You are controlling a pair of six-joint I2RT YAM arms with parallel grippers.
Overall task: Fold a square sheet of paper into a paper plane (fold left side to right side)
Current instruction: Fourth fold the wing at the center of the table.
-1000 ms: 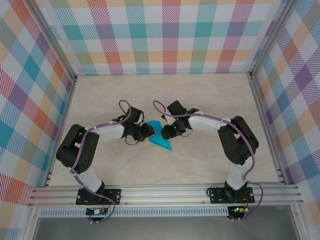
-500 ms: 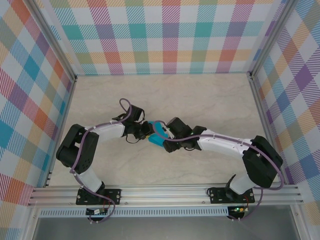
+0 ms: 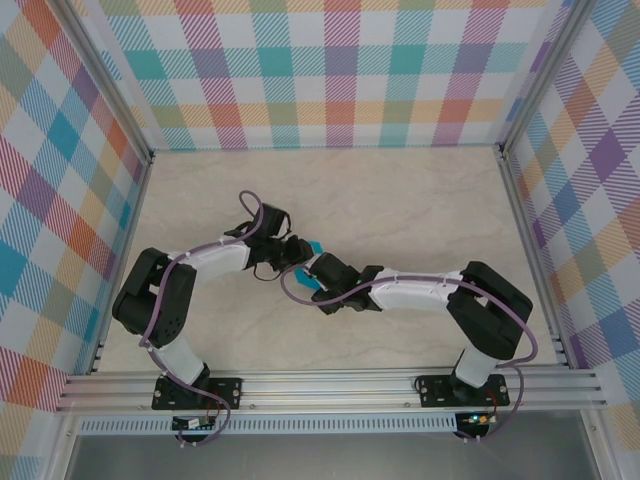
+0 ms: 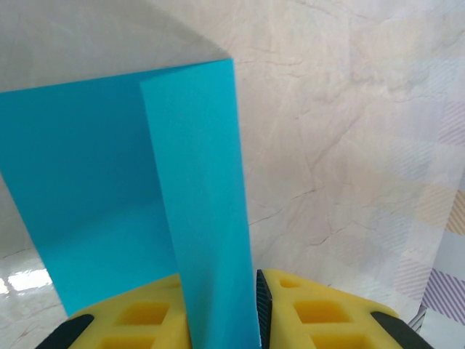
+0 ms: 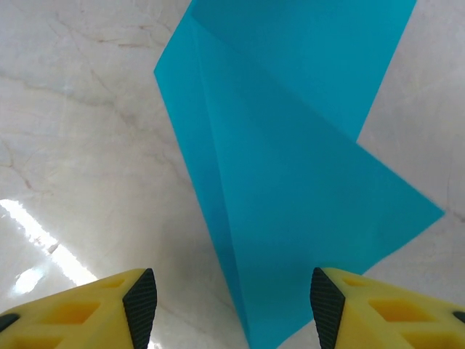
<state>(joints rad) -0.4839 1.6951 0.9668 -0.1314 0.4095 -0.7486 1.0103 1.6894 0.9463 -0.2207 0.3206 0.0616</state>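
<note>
**Enclosure and surface.** Plaid-patterned walls [image 3: 340, 70] close off the far, left and right sides of the workspace. An aluminium rail [image 3: 330, 385] runs along the near edge and carries both arm bases. The tabletop [image 3: 430, 200] is a pale, marble-look sheet with a glossy finish. Both wrist views show glare patches on it.

**Arms.** The left arm [image 3: 200, 265] and the right arm [image 3: 420, 290] reach inward and meet near the middle of the tabletop, slightly left of centre and toward the near edge.

**Paper.** The teal-blue paper [image 4: 87, 182] is between the 2 wrists. It is no longer flat: the left wrist view shows 1 narrow flap standing in front of a wider panel, and the right wrist view shows creased, overlapping layers tapering to a point. At least part of it is raised off the tabletop.

**Tools.**
- The left tool [image 4: 221, 311] is pinching the paper, with the narrow flap clamped between its yellow fingers [image 4: 312, 313].
- The right tool [image 5: 232, 302] is spread wide and grips nothing. The pointed end of the paper lies in the gap between its pads.

**Step in hand (judgement).** A later fold is being set up: 1 tool anchors the work and the other lines up on the tip.

**Next move (judgement).** The right tool must close on or press the pointed end. The left tool lets go of its flap and moves away. Thin paper can slip or buckle if either tool drags.
</note>
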